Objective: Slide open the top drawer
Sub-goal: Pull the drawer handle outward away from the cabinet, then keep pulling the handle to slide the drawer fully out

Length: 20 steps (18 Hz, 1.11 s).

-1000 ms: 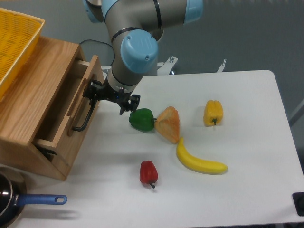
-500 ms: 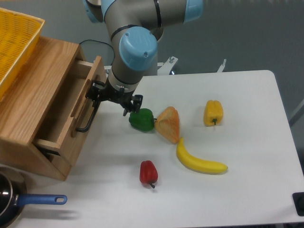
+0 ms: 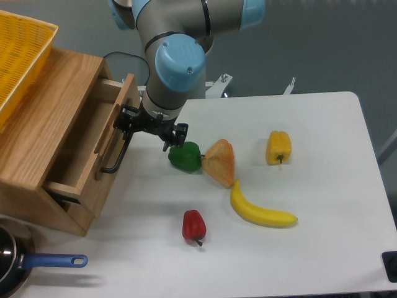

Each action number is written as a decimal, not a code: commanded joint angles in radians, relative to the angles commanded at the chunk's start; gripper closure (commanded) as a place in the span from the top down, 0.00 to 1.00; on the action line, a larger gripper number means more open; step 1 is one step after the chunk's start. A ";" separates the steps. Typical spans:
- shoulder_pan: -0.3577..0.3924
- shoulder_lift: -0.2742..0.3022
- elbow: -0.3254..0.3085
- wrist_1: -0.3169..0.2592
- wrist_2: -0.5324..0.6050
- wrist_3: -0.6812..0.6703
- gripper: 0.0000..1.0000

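top drawer [image 3: 93,158]: we've got it sticking out of the wooden cabinet [image 3: 37,143] on the left side of the tabletop [image 3: 322,205], front panel angled toward the middle, and we can see down into the open box behind it.

handle [image 3: 118,152]: long thin black bar on the drawer front, running down the panel; the upper end sits right where the gripper is.

gripper [image 3: 130,122]: black, at the top end of the handle. From this angle it's hard to see, but the fingers are open, not closed on the bar; the wrist and the black parts blur together.

arm [image 3: 173,62]: grey with light blue caps, coming down from the top of the shot, wrist just right of the drawer front.

green pepper [image 3: 185,156]: on the tabletop just below and right of the wrist, close to it.

orange wedge thing [image 3: 219,162]: right up against the green pepper on its right, looks like bread or pastry to us.

banana [image 3: 260,211]: lying just below the wedge.

yellow pepper [image 3: 278,147]: off to the right, apart from the rest.

red pepper [image 3: 193,226]: on its own nearer the front edge.

yellow basket [image 3: 18,56]: on top of the cabinet, top left corner.

pan [image 3: 15,264]: blue handle, bottom left, partly cut off.
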 joint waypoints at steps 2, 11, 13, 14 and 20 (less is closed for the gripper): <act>0.000 -0.002 0.002 0.000 0.017 0.002 1.00; 0.023 0.000 0.003 -0.003 0.028 0.023 1.00; 0.025 0.000 0.003 -0.002 0.028 0.028 1.00; 0.026 0.000 0.003 -0.002 0.028 0.029 1.00; 0.046 0.002 0.008 -0.002 0.029 0.031 1.00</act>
